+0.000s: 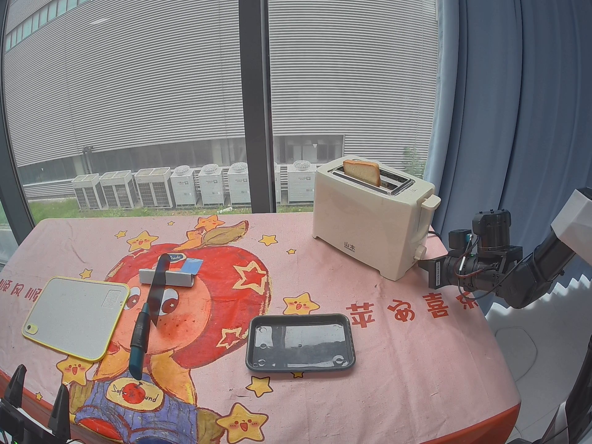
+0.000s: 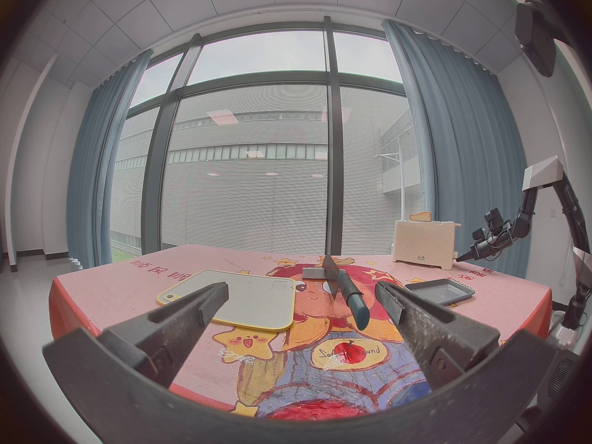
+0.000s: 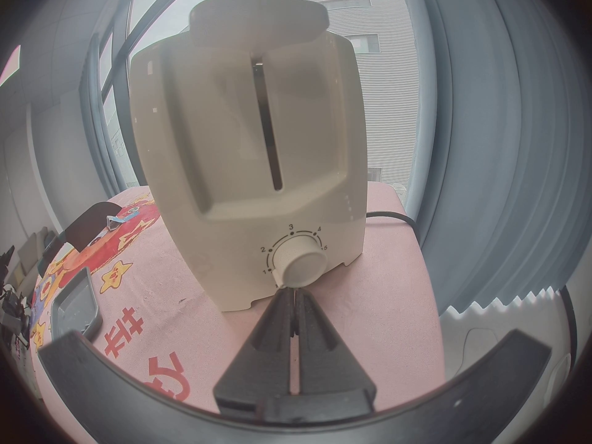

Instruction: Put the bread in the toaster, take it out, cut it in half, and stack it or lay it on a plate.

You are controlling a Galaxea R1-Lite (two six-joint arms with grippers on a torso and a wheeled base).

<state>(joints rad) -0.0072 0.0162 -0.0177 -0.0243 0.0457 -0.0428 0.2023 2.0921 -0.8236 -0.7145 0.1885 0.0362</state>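
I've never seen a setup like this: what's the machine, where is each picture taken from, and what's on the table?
It is a two-armed robot. One camera looks down from its head; the other two sit on its wrists, looking along each gripper. On the pink tablecloth are a cream toaster with a bread slice sticking up from a slot, a black tray, a grey cutting board with a yellow rim, and a teal-handled knife resting on a white holder. The left gripper is open and empty at the table's near edge. The right gripper is shut, empty, its tips at the toaster's white dial.
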